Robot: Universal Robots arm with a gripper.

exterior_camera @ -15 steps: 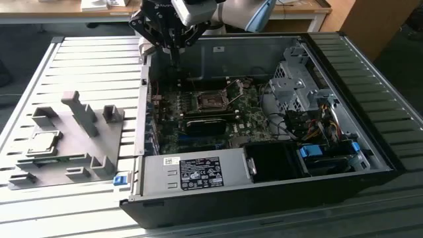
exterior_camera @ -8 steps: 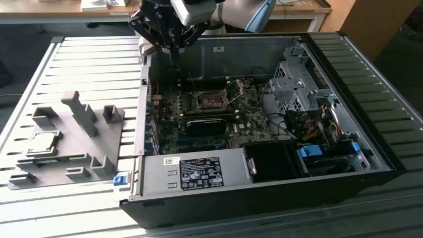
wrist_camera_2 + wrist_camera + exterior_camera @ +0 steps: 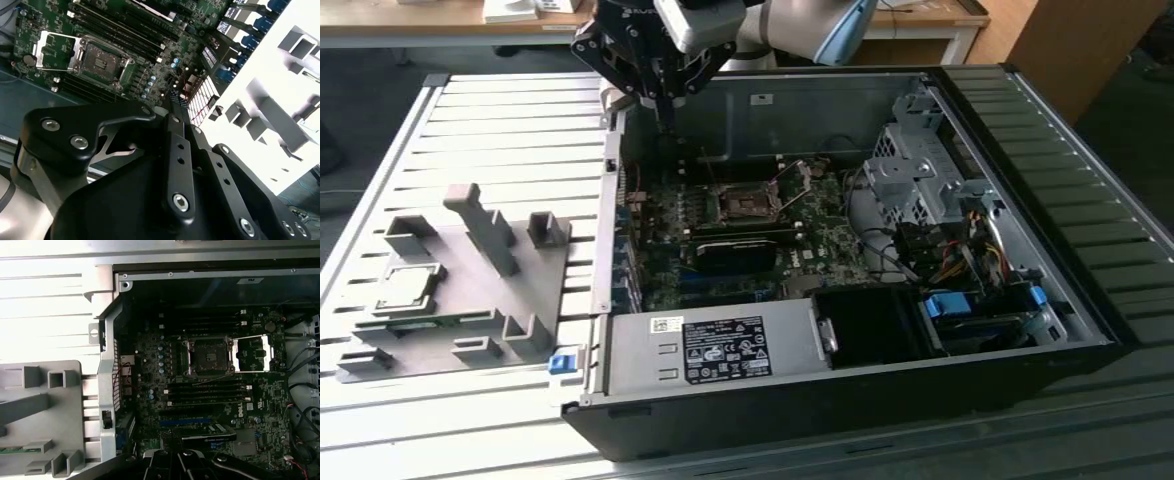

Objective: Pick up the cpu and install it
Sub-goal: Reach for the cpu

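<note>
CPU (image 3: 410, 287) lies flat in a pocket of the grey fixture plate (image 3: 474, 300), well to the exterior view's left of the open computer case (image 3: 854, 400), untouched. The gripper (image 3: 670, 118) hangs over the case's far left corner, its fingers together on nothing. Between it and the chip stand the case's left wall (image 3: 611, 200) and a tall upright block (image 3: 483, 225), either of which a low sweep could clip. Room above the plate is open. The socket (image 3: 750, 205) sits bare with its load plate (image 3: 252, 352) swung aside. It is hemmed by memory sticks (image 3: 210, 390), so a tilted or dropped chip could harm its contacts.
</note>
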